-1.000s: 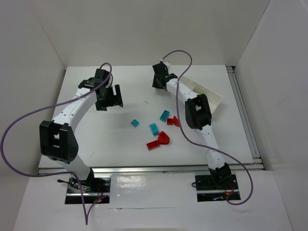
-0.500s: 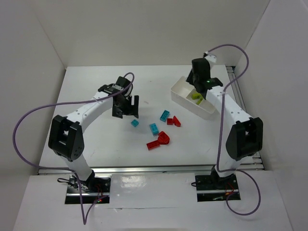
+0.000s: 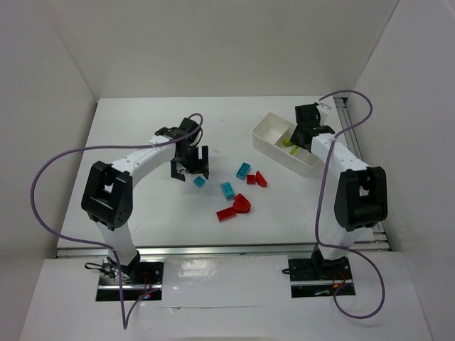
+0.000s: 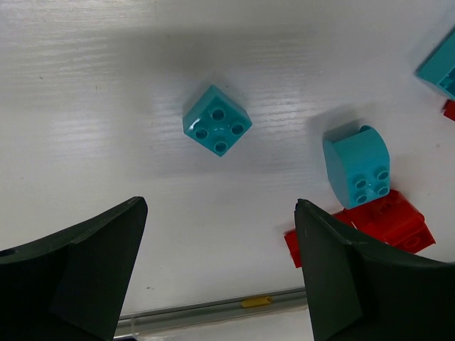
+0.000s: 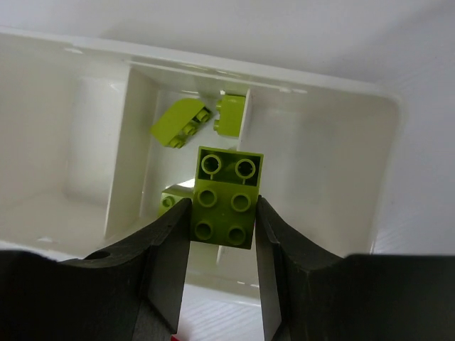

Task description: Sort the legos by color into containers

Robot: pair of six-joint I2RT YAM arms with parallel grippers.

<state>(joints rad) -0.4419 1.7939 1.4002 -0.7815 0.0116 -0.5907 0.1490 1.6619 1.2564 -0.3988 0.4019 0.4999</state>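
Note:
My right gripper (image 5: 222, 213) is shut on a lime green lego (image 5: 224, 197) and holds it over the white tray (image 5: 213, 71). Three more green legos (image 5: 181, 122) lie in the section below it. From above, this gripper (image 3: 298, 136) is over the tray's (image 3: 266, 126) right part. My left gripper (image 4: 220, 207) is open and empty above the table, just short of a small square cyan lego (image 4: 217, 121). A rounded cyan lego (image 4: 357, 167) and a red lego (image 4: 387, 224) lie to its right. From above, the left gripper (image 3: 190, 167) sits just left of the small cyan lego (image 3: 200, 182).
More loose legos lie mid-table: cyan ones (image 3: 227, 190) (image 3: 244, 170), and red ones (image 3: 257, 178) (image 3: 243, 204) (image 3: 227, 213). The tray's left section looks empty. White walls close in the table on three sides, with a metal rail (image 3: 213, 250) along the near edge.
My left gripper has moved right and nearer, toward the small cyan lego. My right arm has swung from the back middle to over the tray's right part, carrying the green lego.

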